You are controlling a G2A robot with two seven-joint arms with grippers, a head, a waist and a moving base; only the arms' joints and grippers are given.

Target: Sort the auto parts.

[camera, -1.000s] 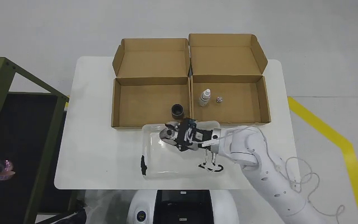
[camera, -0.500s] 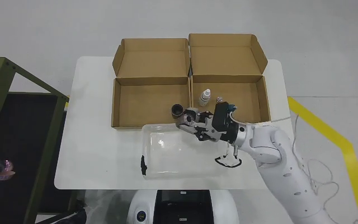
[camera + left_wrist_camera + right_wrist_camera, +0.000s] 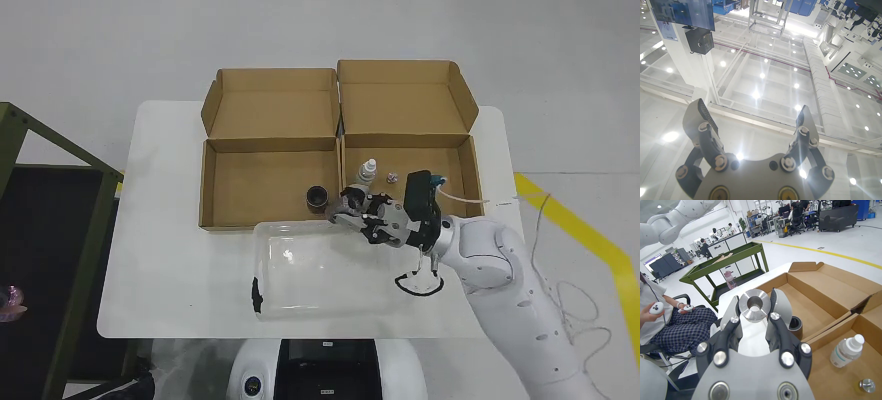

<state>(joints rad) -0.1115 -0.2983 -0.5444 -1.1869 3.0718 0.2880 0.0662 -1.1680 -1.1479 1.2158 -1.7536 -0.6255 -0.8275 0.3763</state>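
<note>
Metal ring [image 3: 754, 305] held above the desk [image 3: 170, 220], pinched between the right gripper's [image 3: 755, 298] fingers
Left cardboard box [image 3: 250, 185] and right cardboard box [image 3: 440, 190] sit side by side far back, with a clear tray [image 3: 320, 278] just nearer. The ring hangs over the near edge where they meet. Left gripper's [image 3: 751, 108] fingers gape wide, towards the ceiling. Right box holds a white bottle [image 3: 846, 350] and a small metal piece [image 3: 867, 385]; left box holds a black sleeve [image 3: 795, 325]
</note>
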